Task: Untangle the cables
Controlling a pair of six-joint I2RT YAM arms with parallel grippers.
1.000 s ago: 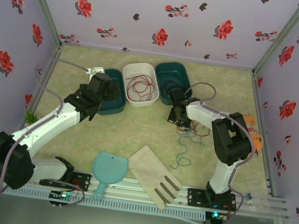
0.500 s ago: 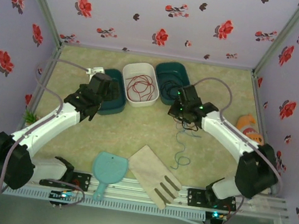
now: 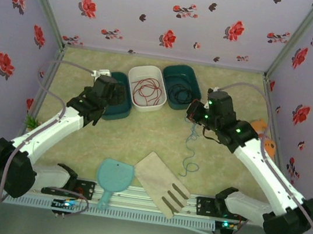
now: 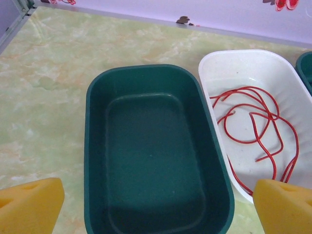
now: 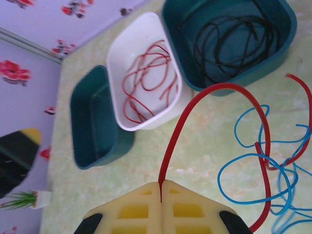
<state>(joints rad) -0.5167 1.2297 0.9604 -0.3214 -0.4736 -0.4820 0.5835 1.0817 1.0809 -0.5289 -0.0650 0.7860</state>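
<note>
- Near edge: a teal scoop (image 3: 113, 178) and a slotted wooden board (image 3: 161, 183) lie side by side on the table (image 3: 142, 135).
- Blue cable (image 5: 285, 200): lies loose on the table in tangled loops, between the board and the right gripper (its strands cross the held red cable).
- Right gripper (image 5: 161, 184): jaws pressed together, clamped on the end of a red cable (image 5: 222, 86). The cable arcs up and over, then drops into the blue loops.
- Left gripper (image 4: 156, 207): yellow fingers (image 4: 29, 204) spread wide apart, poised above the left teal bin (image 4: 92, 146).
- White bin (image 4: 209, 68), just beside the left teal bin: contains a second red cable (image 4: 246, 142), loosely coiled.
- Right teal bin (image 5: 278, 44), on the other side of the white bin: contains the black cable (image 5: 214, 46), coiled.
</note>
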